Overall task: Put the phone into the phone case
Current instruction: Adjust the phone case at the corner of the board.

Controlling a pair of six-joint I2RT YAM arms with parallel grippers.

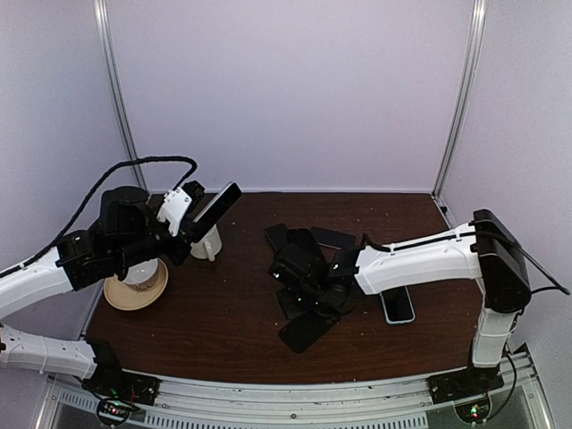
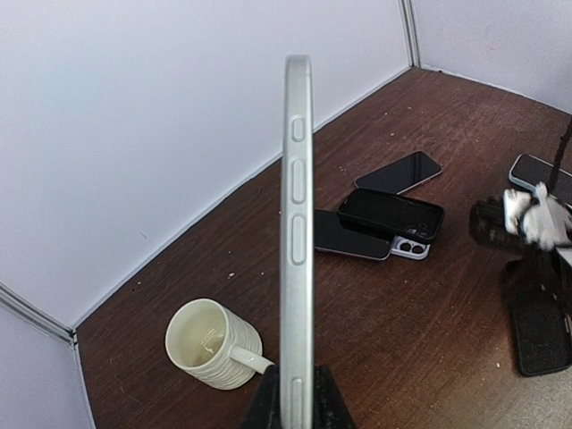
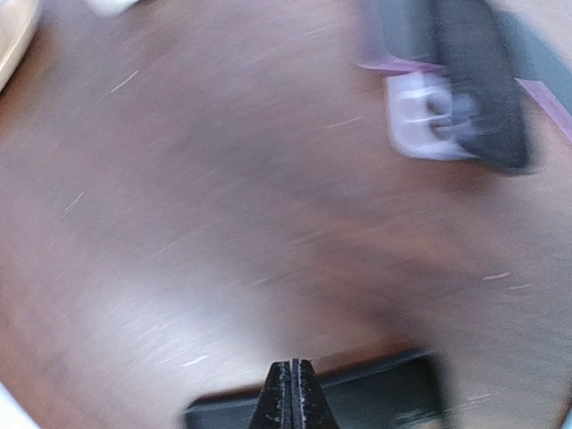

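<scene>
My left gripper [image 2: 297,386] is shut on a silver-edged phone [image 2: 297,223] and holds it edge-on, raised above the table's left side; in the top view the phone [image 1: 219,206] is tilted above the mug. A black phone case [image 1: 308,329] lies flat in front of the pile, and also shows in the left wrist view [image 2: 541,335]. My right gripper [image 1: 299,268] is shut and empty, low over the black phone case. In the blurred right wrist view its tips [image 3: 292,365] are above a dark flat item [image 3: 375,398].
Several dark phones and cases [image 2: 391,213] lie piled mid-table. Another phone [image 1: 398,305] lies to the right. A cream ribbed mug [image 2: 213,344] and a tan saucer with a cup [image 1: 136,284] stand at the left. White walls enclose the table.
</scene>
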